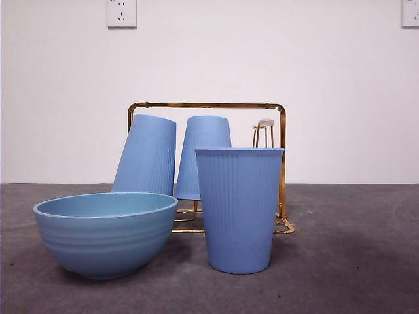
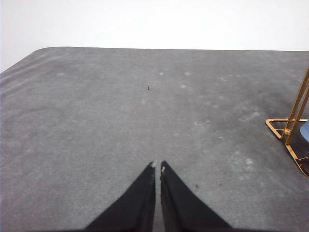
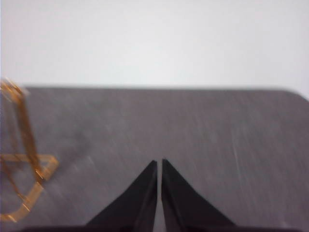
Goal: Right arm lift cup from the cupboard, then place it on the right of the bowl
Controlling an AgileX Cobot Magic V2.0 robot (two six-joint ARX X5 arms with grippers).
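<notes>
Front view has the whole set-up and not an arm in sight: a blue bowl sits low on the grey bench, and just beside it, on its right as seen from the front, a blue ribbed cup stands upright, mouth up, on the bench and in front of the gold rack. Cup and bowl don't touch — there is a gap between their edges from this low angle. Behind them two more cups are still on the rack, both upside down: the leaning cup tilts over above the bowl, the middle cup sits straighter. On the rack's right side a bare peg stands free, with a pale cap on top.

Wrist views fill in what the front misses — the arms. Left gripper hangs over bare bench, fingers pressed almost together and holding nothing, with a corner of the rack and a sliver of blue at the frame's edge. Right gripper is the same story: fingers all but closed, empty, over open bench, the rack off to one side and blurred. From the front, the bowl's inside looks empty; the upright cup's interior is hidden.
</notes>
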